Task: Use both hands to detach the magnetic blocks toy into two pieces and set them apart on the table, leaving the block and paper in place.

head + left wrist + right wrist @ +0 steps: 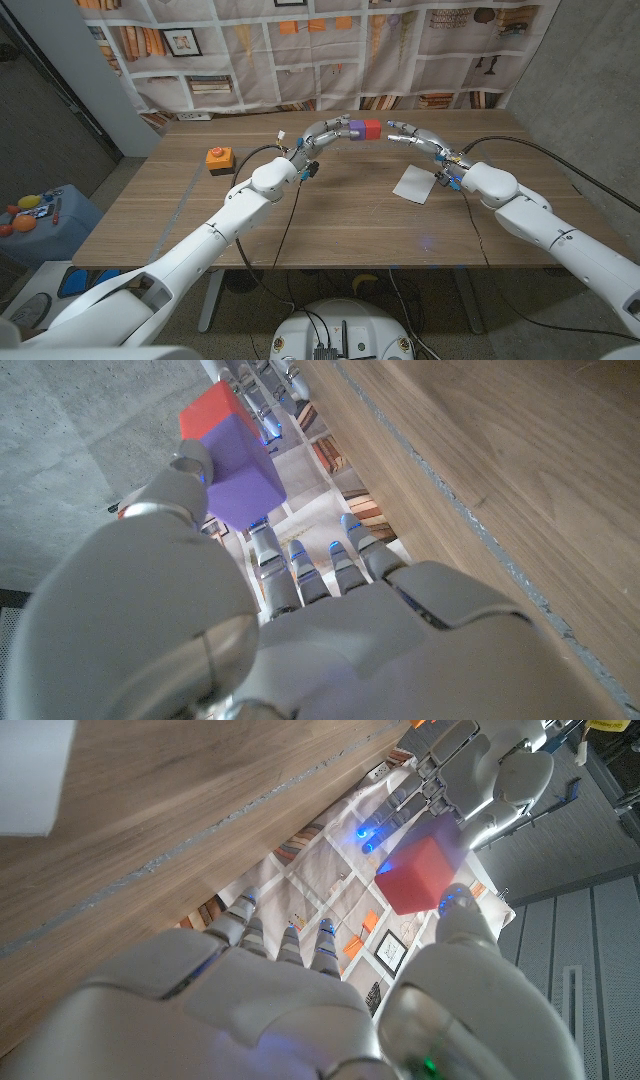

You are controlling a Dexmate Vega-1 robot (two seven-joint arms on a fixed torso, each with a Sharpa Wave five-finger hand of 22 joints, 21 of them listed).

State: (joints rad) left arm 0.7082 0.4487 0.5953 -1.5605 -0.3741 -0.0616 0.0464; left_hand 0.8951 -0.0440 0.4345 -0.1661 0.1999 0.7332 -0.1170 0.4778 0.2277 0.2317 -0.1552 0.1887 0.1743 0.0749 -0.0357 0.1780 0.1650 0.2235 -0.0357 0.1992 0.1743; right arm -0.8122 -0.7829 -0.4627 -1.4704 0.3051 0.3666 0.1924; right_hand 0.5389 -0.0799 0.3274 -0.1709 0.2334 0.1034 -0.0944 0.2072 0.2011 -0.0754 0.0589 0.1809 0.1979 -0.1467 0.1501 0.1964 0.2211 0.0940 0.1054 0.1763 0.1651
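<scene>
Head view: left hand (pixel 325 131) and right hand (pixel 415 135) meet above the far half of the wooden table (pixel 330 215), the left one holding the magnetic blocks toy (pixel 364 128) between them in the air. Purple cube on the left hand's side, red cube on the right hand's, faces still joined. Orange block (pixel 219 157) sits near the table's left edge, well apart. White paper (pixel 414 184) lies on the table just beside the right forearm.

Left wrist view: left hand (pixel 250 630) pinches the purple cube (pixel 240 472) with thumb against fingers; red cube (pixel 208 412) is stuck to its far face.

Right wrist view: right hand (pixel 300 1000) is open near the red cube (pixel 422 872), thumb on one side; the left hand's fingers (pixel 470 760) are on the far side.
</scene>
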